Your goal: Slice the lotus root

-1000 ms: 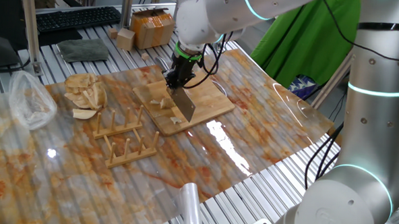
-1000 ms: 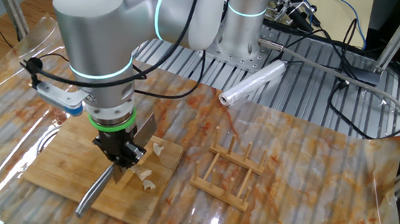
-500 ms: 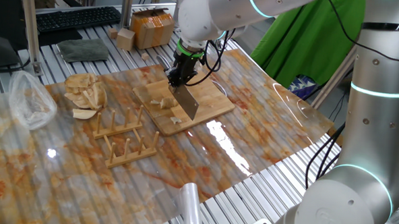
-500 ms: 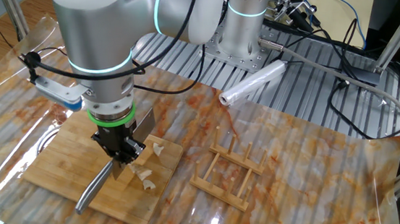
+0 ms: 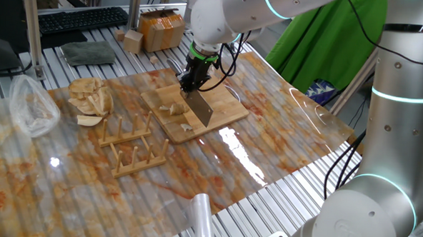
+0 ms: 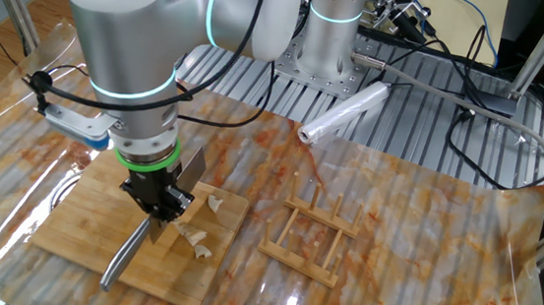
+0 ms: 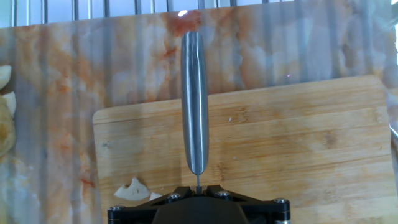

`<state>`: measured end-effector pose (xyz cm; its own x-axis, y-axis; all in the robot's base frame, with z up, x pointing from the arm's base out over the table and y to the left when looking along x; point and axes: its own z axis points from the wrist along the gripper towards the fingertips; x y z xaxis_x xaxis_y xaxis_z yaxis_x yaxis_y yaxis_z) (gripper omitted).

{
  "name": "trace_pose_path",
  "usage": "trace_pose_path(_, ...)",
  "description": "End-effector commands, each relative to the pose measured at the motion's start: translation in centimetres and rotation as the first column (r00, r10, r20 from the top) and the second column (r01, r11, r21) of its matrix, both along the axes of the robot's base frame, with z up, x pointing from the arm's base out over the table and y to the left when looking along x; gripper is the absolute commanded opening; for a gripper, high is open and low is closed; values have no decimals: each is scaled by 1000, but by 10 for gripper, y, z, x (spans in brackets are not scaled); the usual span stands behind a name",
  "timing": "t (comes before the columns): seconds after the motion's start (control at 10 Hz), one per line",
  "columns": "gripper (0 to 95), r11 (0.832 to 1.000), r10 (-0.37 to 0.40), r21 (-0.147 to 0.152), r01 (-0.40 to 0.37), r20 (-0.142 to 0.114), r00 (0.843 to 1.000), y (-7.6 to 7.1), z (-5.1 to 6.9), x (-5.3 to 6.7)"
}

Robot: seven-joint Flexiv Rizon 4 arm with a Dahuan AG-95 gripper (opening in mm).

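My gripper (image 5: 192,80) is shut on a knife, above the bamboo board (image 5: 223,108). The flat blade (image 5: 200,111) hangs down toward the board's front edge. From the other side, the steel handle (image 6: 128,256) sticks out of the gripper (image 6: 163,209) toward the board's near edge. Several small pale lotus root bits (image 6: 199,243) lie on the board right beside the blade, and one more bit (image 6: 215,204) lies further right. The hand view shows the handle (image 7: 194,106) running away from the gripper (image 7: 198,185), with one lotus root bit (image 7: 132,190) at the lower left.
A wooden rack (image 5: 128,147) stands left of the board. A heap of tan slices (image 5: 91,99) and a plastic bag (image 5: 29,107) lie further left. A wooden cube (image 5: 133,38) and a cardboard box (image 5: 160,27) sit at the back, a film roll (image 6: 343,117) near the arm's base.
The gripper with the knife has shifted a little up and toward the back of the board. The lotus root bits have stayed where they were.
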<state>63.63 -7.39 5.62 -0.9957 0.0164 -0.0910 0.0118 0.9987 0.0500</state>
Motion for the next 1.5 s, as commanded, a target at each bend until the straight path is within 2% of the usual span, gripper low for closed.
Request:
trace_pose_path(0.1,0,1000,0,-4,0,1,1000,-1,1,-1)
trace_pose_path(1.1,0,1000,1,1,-1,3,1000,3,1,-3)
trace_pose_path(1.5,0,1000,12,-7,-12,4,1000,6,-10,0)
